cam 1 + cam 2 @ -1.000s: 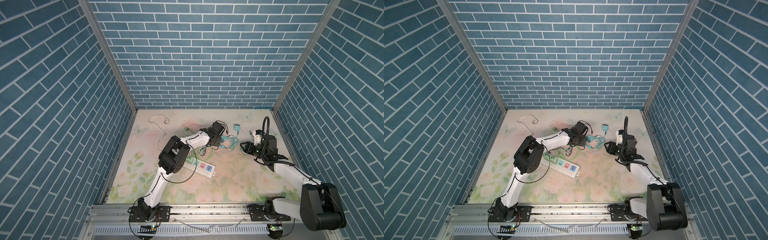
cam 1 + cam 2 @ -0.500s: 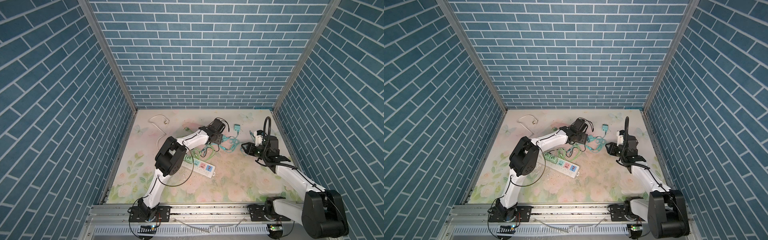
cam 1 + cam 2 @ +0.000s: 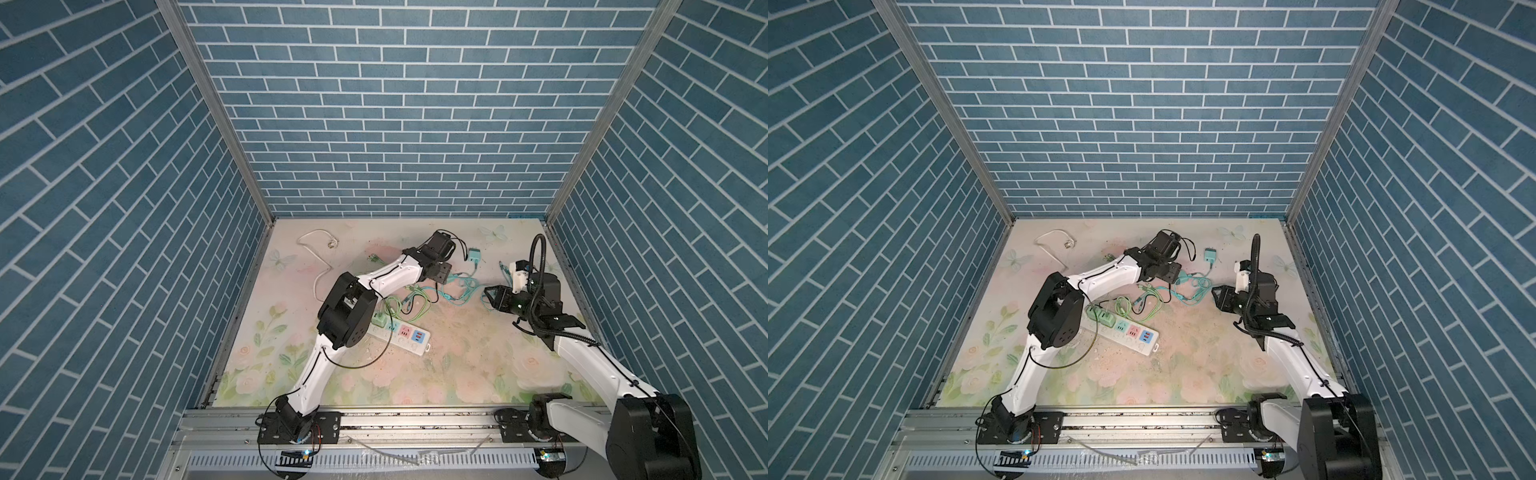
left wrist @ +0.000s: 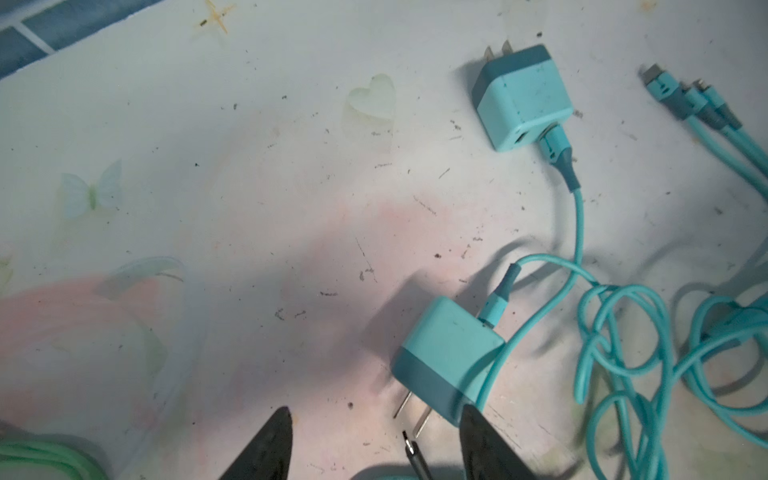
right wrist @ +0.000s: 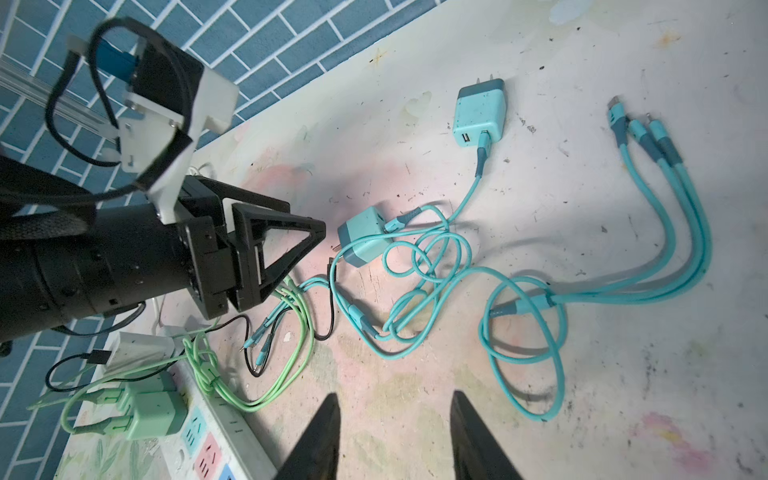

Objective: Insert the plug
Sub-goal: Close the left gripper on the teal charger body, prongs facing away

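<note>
Now, left wrist view: the left gripper [image 4: 376,415] is spread and pinches nothing. Just ahead of its tips the plug [image 4: 449,357] lies flat, off-centre toward one finger; whether it touches that finger, I cannot tell. Its prongs [image 4: 411,411] point back at the gripper and the cable end points away, so the long axis runs roughly along the reach. A second charger [image 4: 521,99] lies well apart, farther off.

Right wrist view: the right gripper [image 5: 395,411] is also spread and empty, well apart from the plug, with cable loops [image 5: 436,266] between them. The left tips sit right at the plug.

Both top views: the plug is too small to pick out. Near and left of the left gripper lies the strip [image 3: 401,337].

Judgement: the left arm is nearer. The plug lies to the right of its tips and wants sideways centring before closing.
</note>
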